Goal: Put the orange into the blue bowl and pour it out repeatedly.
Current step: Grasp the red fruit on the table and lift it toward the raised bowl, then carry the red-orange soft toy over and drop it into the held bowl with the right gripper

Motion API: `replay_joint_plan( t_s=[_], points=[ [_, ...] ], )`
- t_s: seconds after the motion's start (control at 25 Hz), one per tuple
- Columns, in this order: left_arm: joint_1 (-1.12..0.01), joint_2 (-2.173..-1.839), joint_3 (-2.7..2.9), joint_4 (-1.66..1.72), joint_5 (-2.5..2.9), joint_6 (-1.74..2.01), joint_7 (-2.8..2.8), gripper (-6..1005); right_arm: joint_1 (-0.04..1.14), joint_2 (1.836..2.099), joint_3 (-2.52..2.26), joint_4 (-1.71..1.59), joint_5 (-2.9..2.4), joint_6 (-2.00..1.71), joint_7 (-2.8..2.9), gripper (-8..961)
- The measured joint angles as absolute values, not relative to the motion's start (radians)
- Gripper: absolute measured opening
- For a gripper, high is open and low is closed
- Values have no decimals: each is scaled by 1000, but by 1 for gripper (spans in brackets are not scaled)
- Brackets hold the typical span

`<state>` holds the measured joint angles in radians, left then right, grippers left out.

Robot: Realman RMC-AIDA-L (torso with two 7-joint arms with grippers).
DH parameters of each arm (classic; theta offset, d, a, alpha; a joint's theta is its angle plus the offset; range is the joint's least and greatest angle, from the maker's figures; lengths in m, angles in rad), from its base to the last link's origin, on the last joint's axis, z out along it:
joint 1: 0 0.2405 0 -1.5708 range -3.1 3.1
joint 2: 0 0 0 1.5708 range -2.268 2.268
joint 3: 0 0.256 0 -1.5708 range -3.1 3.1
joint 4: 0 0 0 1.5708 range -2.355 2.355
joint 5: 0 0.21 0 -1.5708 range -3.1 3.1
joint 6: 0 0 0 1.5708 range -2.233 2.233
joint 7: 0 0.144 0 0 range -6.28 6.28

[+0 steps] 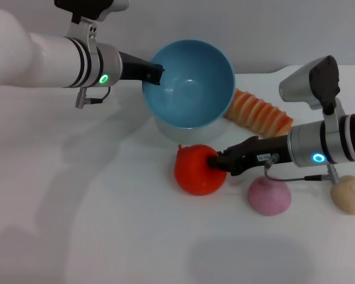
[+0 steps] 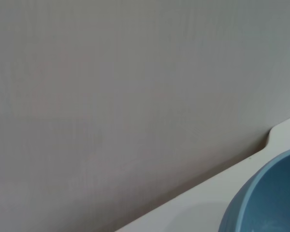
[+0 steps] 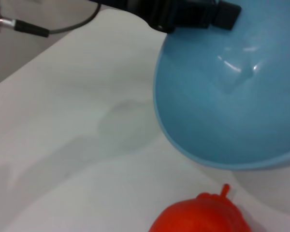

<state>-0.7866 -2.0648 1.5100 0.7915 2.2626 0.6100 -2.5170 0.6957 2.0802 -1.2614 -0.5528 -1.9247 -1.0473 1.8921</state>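
The blue bowl (image 1: 192, 83) hangs tilted above the white table, its mouth facing forward, with my left gripper (image 1: 155, 74) shut on its left rim. The right wrist view shows that gripper (image 3: 222, 14) on the bowl (image 3: 232, 96); the left wrist view catches only an edge of the bowl (image 2: 266, 203). The orange (image 1: 196, 170) rests on the table just in front of and below the bowl. My right gripper (image 1: 217, 162) reaches in from the right and is closing on the orange's right side. The orange (image 3: 203, 217) also shows low in the right wrist view.
A striped orange-and-cream bread loaf (image 1: 260, 112) lies behind the right arm. A pink ball (image 1: 270, 195) sits under the right gripper's cable, and a beige lump (image 1: 350, 194) lies at the far right. The table's back edge (image 1: 266, 72) runs behind the bowl.
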Motion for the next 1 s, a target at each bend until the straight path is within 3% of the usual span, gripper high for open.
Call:
replay_joint_plan(
  t_s=[0.2, 0.52, 1.0],
  points=[
    [-787, -2065, 1511, 784, 2263, 605, -2516, -1, 658, 2080, -1262, -647, -1924, -1084, 1888, 81],
    [-798, -2060, 1504, 782, 2283, 641, -2512, -1, 535, 2076, -1241, -1059, -1921, -1301, 1923, 25],
    [-884, -2073, 1520, 797, 2358, 836, -2547, 0, 525, 2070, -1068, -1345, -1864, -1476, 2006, 20]
  ],
)
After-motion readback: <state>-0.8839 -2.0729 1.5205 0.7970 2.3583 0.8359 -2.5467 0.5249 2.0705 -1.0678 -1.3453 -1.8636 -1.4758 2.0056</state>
